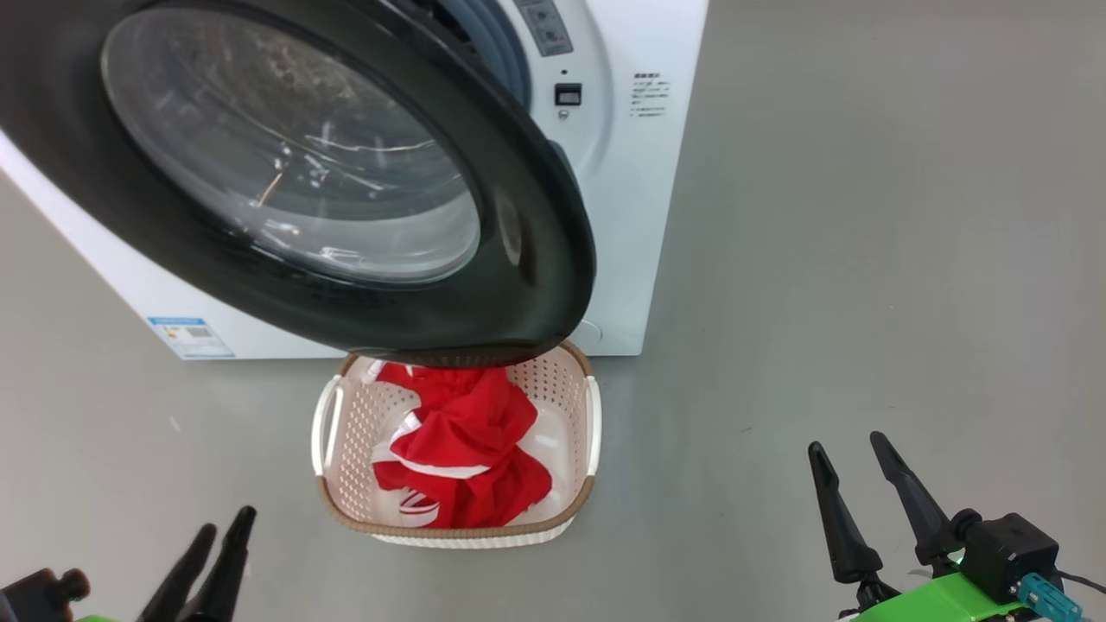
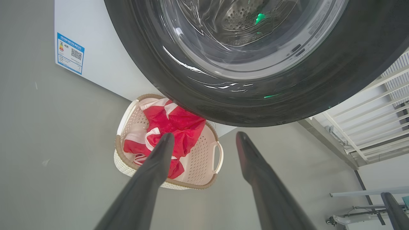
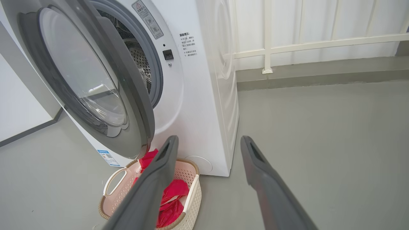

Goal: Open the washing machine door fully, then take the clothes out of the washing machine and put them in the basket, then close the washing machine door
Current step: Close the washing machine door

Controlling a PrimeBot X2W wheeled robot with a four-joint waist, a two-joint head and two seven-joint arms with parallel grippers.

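Grey floor [image 1: 864, 259] is bearing the basket [image 1: 458, 529] before the washing machine [image 1: 639, 216], the clothes [image 1: 467, 441] lying in it. The washing machine door [image 1: 536, 259] is hanging open, closing outstanding. Left pincer [image 2: 204, 135] and right pincer [image 1: 847, 442] are gaping, empty.

door [image 1: 537, 216] overhanging basket [image 1: 458, 533] rear, front apparently open

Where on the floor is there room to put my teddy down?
Lots of bare grey floor to the right of the washing machine and the basket. Another bare patch lies left of the basket, in front of the blue label. Crowded: the basket, full of red clothes, with the open door over its back edge.
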